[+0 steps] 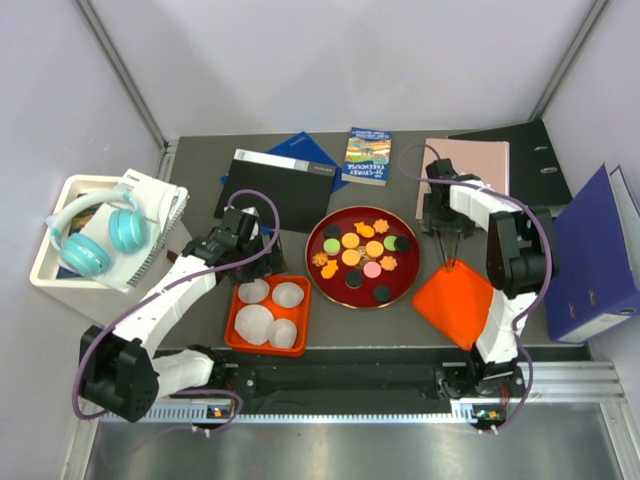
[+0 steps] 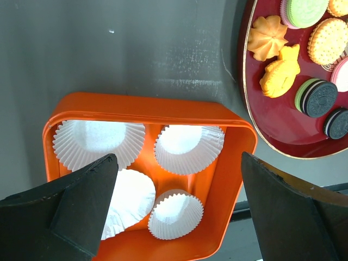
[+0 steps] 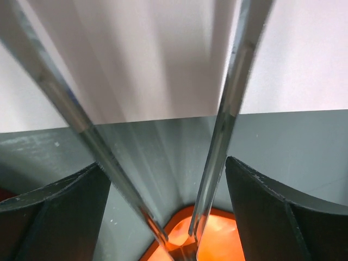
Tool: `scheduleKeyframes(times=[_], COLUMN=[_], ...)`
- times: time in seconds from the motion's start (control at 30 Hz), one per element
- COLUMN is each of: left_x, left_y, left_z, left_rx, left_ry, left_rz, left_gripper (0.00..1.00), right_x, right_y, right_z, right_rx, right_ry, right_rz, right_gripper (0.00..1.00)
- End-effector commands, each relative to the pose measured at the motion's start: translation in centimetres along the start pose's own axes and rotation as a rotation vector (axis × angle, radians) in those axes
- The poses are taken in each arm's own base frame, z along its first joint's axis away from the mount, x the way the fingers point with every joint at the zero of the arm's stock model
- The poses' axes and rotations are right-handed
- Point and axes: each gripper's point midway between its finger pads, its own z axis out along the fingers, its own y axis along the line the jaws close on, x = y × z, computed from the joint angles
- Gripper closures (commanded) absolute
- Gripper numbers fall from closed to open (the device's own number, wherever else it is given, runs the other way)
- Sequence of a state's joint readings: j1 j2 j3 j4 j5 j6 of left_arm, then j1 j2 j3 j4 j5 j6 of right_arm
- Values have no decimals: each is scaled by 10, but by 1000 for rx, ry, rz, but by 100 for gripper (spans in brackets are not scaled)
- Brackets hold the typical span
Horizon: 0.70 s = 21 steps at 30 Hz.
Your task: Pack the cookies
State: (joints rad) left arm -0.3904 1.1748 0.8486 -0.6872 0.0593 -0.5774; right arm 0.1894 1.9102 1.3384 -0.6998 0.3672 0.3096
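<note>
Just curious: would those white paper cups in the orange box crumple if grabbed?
Probably: the paper cups look thin and pleated, so likely flimsy and very light. They sit loose in the orange box, one seemingly tipped, so a nudge would likely shift them.

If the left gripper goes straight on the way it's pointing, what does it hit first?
Probably a white paper cup in the orange box: the open left gripper points down at it, though depth is unclear.
</note>
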Motion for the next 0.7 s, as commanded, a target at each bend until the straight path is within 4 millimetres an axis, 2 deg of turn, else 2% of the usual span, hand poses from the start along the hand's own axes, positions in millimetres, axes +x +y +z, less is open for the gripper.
scheduleKeyframes(times=[0.0, 0.13, 0.17, 0.27, 0.3, 0.4, 0.53, 0.67], left_x=[-3, -3, -2, -2, -2, -2, -1, 1], left_y=[-3, -2, -1, -1, -1, -1, -1, -2], left_z=[4, 4, 3, 3, 3, 2, 1, -1], left_rx=[10, 4, 4, 2, 3, 6, 9, 13], left_ry=[-15, -17, -17, -16, -15, -17, -17, -12], left_rz=[-3, 0, 1, 3, 1, 3, 2, -2], left_gripper=[1, 1, 1, 1, 1, 1, 1, 1], right_x=[-4, 5, 6, 10, 10, 16, 27, 29], right_y=[-2, -1, 0, 3, 5, 10, 17, 23], right_z=[10, 18, 18, 19, 18, 19, 23, 21], right_rx=[40, 40, 34, 1, -10, -69, -116, -157], right_ry=[3, 22, 26, 36, 33, 55, 80, 67], right_rz=[-13, -9, -7, 11, 21, 51, 55, 68], right_gripper=[19, 27, 34, 48, 49, 47, 35, 30])
